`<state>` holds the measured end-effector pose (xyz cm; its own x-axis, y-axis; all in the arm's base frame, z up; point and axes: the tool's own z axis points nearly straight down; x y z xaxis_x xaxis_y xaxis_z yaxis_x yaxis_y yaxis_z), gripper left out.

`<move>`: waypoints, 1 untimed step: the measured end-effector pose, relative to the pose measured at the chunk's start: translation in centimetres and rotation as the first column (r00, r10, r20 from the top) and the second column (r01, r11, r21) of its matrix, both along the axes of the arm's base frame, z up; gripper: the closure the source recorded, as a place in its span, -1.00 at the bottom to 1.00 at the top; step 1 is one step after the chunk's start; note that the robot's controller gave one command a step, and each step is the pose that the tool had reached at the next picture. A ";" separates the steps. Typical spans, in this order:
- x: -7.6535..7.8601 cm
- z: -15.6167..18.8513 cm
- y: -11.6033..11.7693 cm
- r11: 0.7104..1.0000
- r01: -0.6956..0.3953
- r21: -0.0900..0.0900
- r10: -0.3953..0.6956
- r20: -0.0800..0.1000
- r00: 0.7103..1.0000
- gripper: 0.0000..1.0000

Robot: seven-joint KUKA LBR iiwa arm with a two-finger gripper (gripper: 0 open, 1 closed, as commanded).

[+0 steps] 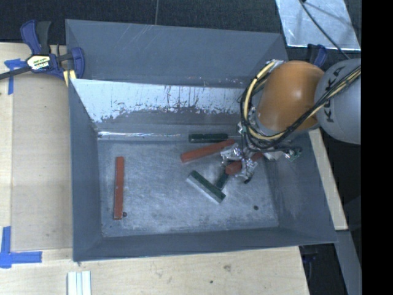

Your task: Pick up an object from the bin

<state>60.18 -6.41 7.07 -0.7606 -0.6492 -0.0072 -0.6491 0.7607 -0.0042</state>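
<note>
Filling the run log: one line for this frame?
hand over right of bin | beside red-brown stick, dark green bar | grasp unconfirmed

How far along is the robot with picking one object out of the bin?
Done: the gripper sits low in the bin, at the right end of a red-brown bar, near a dark green T-shaped piece. In hand: I cannot tell whether anything is gripped. Left: a clear grasp and the lift out. The red stick at left lies apart, untouched.
</note>
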 end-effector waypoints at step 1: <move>-5.0 0.7 4.0 0.971 -0.240 0.000 0.240 -0.007 0.971 1.00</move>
<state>55.21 -2.36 7.76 -0.5826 -0.8127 -0.0016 -0.8127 0.5826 0.0002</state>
